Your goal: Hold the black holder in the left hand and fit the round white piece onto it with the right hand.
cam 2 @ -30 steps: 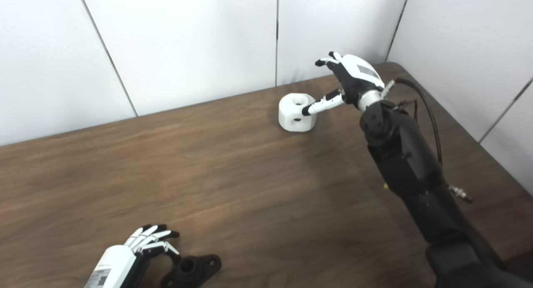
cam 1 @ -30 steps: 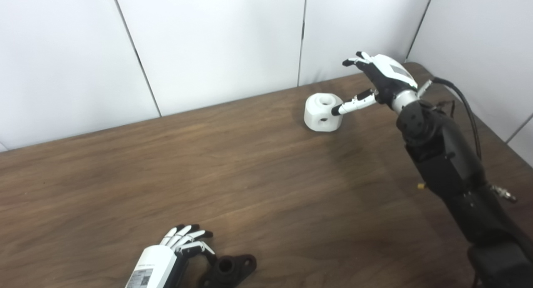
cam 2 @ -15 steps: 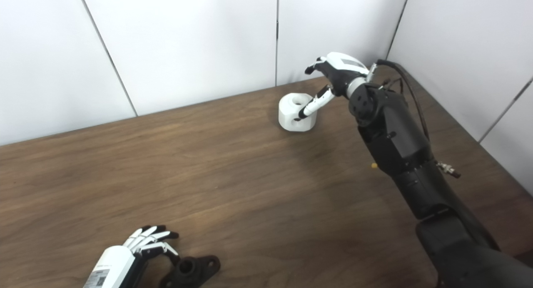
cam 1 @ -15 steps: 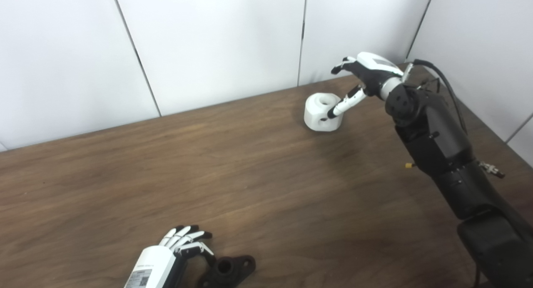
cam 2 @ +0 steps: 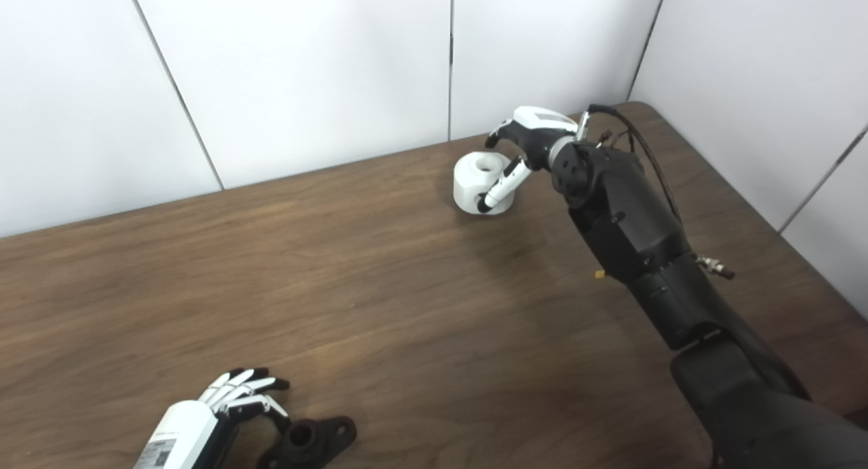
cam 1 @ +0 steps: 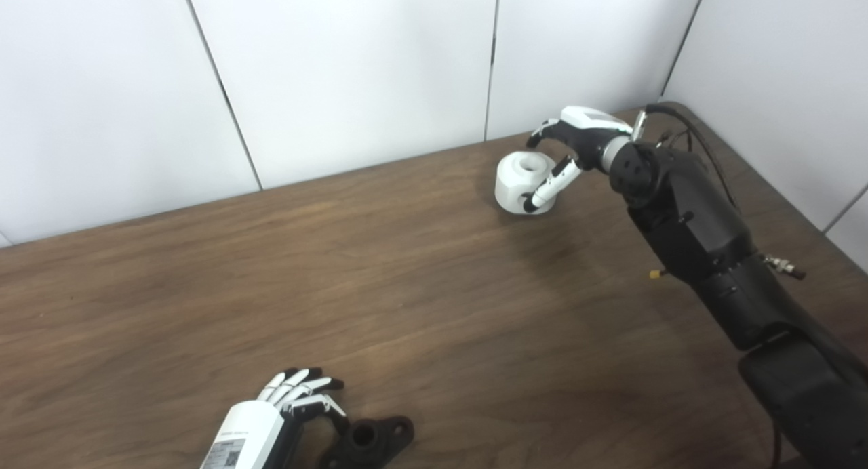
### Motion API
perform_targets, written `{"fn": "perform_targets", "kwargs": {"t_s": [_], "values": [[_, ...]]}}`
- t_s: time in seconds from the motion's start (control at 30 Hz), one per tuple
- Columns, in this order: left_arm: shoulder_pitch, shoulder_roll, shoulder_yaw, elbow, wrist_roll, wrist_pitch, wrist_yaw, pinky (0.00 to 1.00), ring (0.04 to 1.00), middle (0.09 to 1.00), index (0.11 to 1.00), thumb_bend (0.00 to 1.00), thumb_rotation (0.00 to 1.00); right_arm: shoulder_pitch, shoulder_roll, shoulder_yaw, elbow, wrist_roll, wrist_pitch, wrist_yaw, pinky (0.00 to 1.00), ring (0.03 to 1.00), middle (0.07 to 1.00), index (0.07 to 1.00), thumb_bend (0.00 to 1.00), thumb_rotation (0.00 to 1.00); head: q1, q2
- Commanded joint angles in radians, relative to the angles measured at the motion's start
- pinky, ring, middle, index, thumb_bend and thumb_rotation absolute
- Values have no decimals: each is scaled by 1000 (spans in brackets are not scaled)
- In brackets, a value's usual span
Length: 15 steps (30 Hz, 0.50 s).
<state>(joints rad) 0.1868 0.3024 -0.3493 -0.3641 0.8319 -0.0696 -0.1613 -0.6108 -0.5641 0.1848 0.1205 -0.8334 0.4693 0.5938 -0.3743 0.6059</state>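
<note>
The white piece sits near the back table [cam 1: 434, 286] edge; the black holder is in my left hand.

My right hand [cam 1: 576, 133]: white shell over the back with a grey rectangular marking, black palm section, white finger segments tipped in black. A silver collar joins it to my right forearm [cam 1: 685, 211], a chain of bulky matte-black housings with rounded edges. A black cable [cam 1: 698, 133] loops from the wrist along the arm's upper side. A small yellow stud [cam 1: 654, 274] projects on one side of the forearm; a metallic threaded connector [cam 1: 783, 268] on the other.

My left hand [cam 2: 237, 398]: same white fingers with black tips, black thumb base. Its white cylindrical wrist cuff [cam 2: 173, 435] carries a grey printed label with a code-like pattern; text unreadable.
</note>
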Motion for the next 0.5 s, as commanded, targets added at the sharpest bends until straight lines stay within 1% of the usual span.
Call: {"fn": "perform_targets", "kwargs": {"t_s": [0.0,0.2,0.47], "values": [[29,24,10,-4,20,21,-33,916,880,786,485,520,47,-46,-19,-4,-11,3,-8,-43,974,1000,981,795,945,314,0,0],[32,23,13,-8,22,14,-31,916,875,783,485,520,46,-34,-19,-1,4,19,-36,-121,944,1000,958,745,905,311,-3,-1],[36,22,13,-13,40,21,-35,908,873,782,485,520,48,-26,-32,6,-5,31,-50,-160,939,1000,935,722,866,341,-2,-2]]}}
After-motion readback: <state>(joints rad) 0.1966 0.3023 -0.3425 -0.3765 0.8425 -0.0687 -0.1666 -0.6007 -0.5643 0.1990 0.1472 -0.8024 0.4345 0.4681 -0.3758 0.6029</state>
